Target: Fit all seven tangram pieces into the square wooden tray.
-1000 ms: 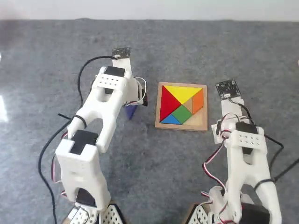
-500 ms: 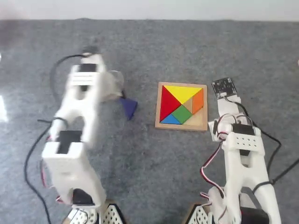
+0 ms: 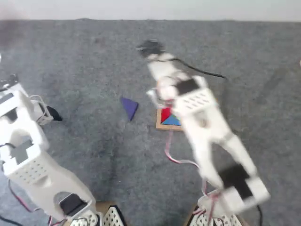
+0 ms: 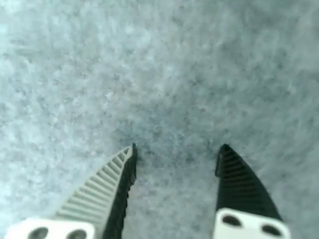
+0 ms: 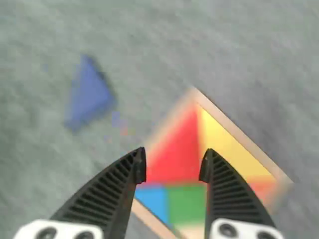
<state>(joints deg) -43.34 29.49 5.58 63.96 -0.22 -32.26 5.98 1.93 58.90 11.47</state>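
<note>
R claw (image 5: 173,154) is open & empty. It hangs right over the square wooden tray (image 3: 159,123). The red triangle (image 5: 174,142) sits in the tray & shows in the gap btwn the claw's two tips. Next to the red one, out past the tips, is the yellow triangle (image 5: 227,144). Closer in under the claw are the green square (image 5: 187,199) & the light blue triangle (image 5: 152,196), side by side & touching. An orange piece (image 5: 264,186) is on the tray's side away from the loose piece, too blurry to tell its shape. All 5 lie flat inside the tray

The dark blue triangle (image 3: 129,107) is not in the tray. It lies flat on the grey tabletop (image 3: 94,155), off to the R claw's left, near the tray but not touching it

L claw (image 4: 177,149) is open too & holds nothing. Grey tabletop is under it. It is way over past the dark blue triangle, well apart from it & from the tray
</note>
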